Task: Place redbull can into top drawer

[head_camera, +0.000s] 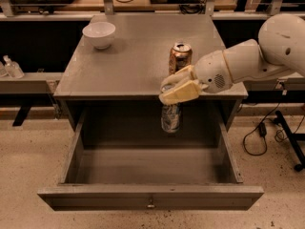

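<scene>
Remote inspection, 1 camera view.

1. Gripper (167, 90): held in the air just past the front edge of the cabinet top (133, 56), on the end of the white arm (257, 56) that reaches in from the right. Its 2 cream-coloured fingers (183, 93) are clamped on the upper end of the redbull can (170, 118).

2. Redbull can: hangs straight down from the gripper, upright, and touches nothing else that I can see. It is silver with a darker pattern. I cannot read any brand name or writing on it.

3. Top drawer (150, 197): pulled fully out, directly below the gripper and the held can. The can is above the rear part of the drawer's cavity, clear of the drawer floor. 1 small metal knob (151, 204) sits at the centre of the front panel, below and toward the camera from the gripper.

4. Gold can (180, 56): stands upright on the cabinet top just behind the gripper, pull-tab end up. Its label is not legible to me.

5. White bowl (98, 34): on the cabinet top, well to the left of the gripper and farther back.

6. Black cable (259, 135): on the floor, below and to the right of the gripper.
</scene>
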### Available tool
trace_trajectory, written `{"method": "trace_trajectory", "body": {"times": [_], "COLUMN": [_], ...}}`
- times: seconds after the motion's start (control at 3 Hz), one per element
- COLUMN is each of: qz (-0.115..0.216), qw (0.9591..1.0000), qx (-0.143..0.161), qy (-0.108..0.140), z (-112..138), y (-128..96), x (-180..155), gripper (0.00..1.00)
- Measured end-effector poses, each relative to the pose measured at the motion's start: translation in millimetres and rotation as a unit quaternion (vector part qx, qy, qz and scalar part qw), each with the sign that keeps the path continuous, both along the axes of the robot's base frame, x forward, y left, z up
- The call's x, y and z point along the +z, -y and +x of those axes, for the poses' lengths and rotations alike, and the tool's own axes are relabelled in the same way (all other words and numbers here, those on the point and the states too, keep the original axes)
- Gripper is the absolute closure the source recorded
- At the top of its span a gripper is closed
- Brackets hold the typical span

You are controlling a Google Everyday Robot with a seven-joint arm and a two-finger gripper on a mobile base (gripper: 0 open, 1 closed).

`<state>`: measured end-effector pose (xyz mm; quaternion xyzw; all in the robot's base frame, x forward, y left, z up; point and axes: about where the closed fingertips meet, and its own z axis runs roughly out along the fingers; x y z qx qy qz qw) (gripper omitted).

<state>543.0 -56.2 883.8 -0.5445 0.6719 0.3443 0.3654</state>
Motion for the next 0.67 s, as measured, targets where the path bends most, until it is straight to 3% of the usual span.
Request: {"method": "trace_trajectory", "body": {"times": [0.33,0.67], "qz": [0.0,0.003], "qw": [1.0,0.9993], "qx": [0.0,-0.01], "qy": [0.0,0.035], "z": [0,0], "y": [0,-2], "x": [0,-14], "gripper": [1.0,1.0]}}
